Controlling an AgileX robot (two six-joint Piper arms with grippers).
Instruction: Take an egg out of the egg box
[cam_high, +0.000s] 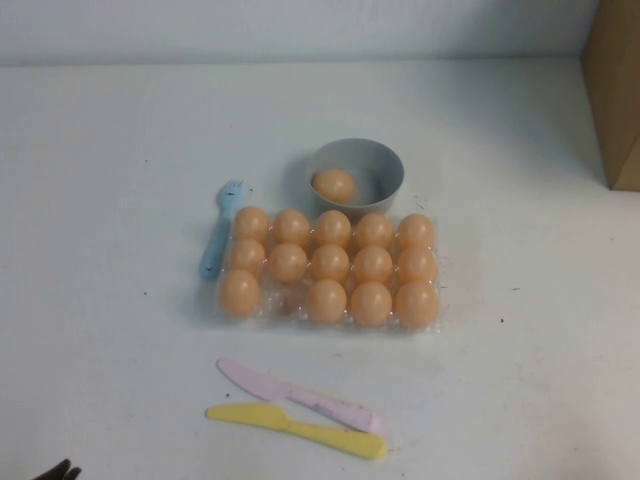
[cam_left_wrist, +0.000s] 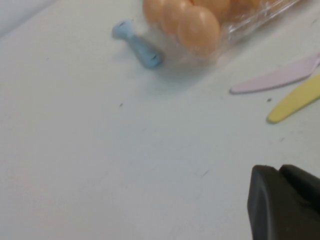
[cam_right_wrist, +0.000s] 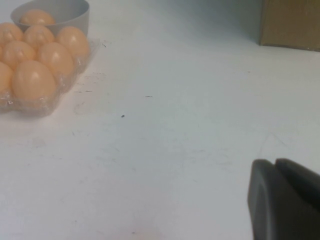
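One egg (cam_high: 334, 184) lies in the grey bowl (cam_high: 383, 162), just beyond the egg box (cam_high: 283, 305), whose near row has one empty cup. Left gripper (cam_left_wrist: 282, 200), pressed together, hovers near-left; right gripper (cam_right_wrist: 285, 197) near-right, fingers pressed together.

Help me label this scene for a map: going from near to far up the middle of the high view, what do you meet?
Yellow knife → pink knife → egg box with its eggs → grey bowl holding one egg. Left gripper and right gripper sit back at the near edge.
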